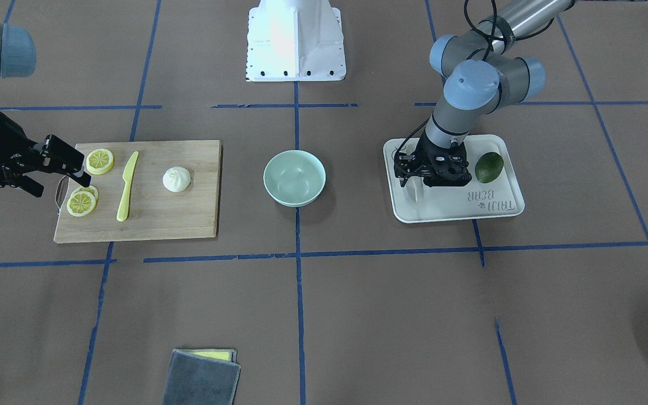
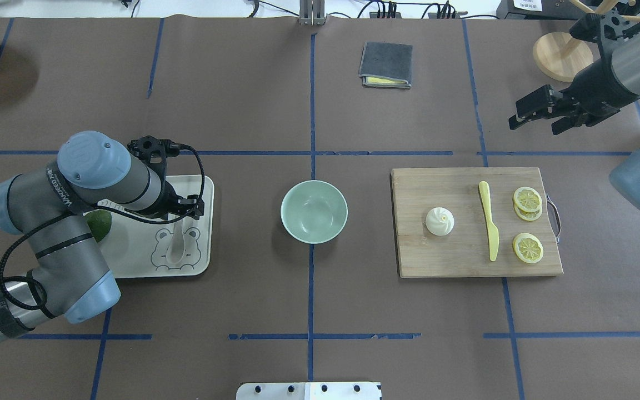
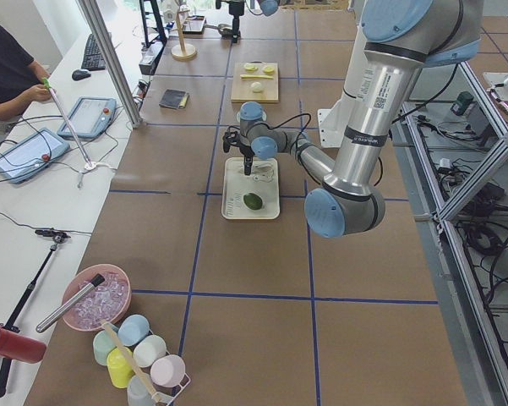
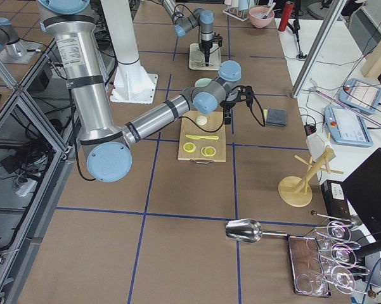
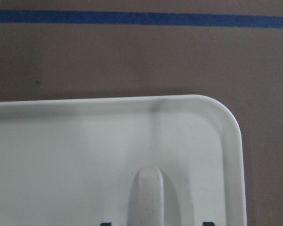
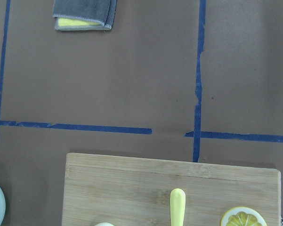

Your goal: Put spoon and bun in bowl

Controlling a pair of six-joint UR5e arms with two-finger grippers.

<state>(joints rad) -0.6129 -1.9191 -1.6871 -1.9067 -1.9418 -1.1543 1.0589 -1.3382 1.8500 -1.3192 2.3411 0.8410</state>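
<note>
The off-white spoon (image 2: 177, 244) lies on the bear tray (image 2: 131, 261); its handle shows in the left wrist view (image 5: 148, 193). My left gripper (image 2: 184, 210) is open and low over the tray, its jaws on either side of the spoon's handle. The mint-green bowl (image 2: 314, 211) stands empty at the table's middle. The white bun (image 2: 439, 221) sits on the wooden cutting board (image 2: 453, 261). My right gripper (image 2: 531, 119) is open and empty, held high beyond the board's far right corner.
A yellow knife (image 2: 489, 228) and lemon slices (image 2: 528, 247) lie on the board. A green fruit (image 2: 99, 222) sits on the tray under my left arm. A folded grey cloth (image 2: 385, 65) lies at the far side.
</note>
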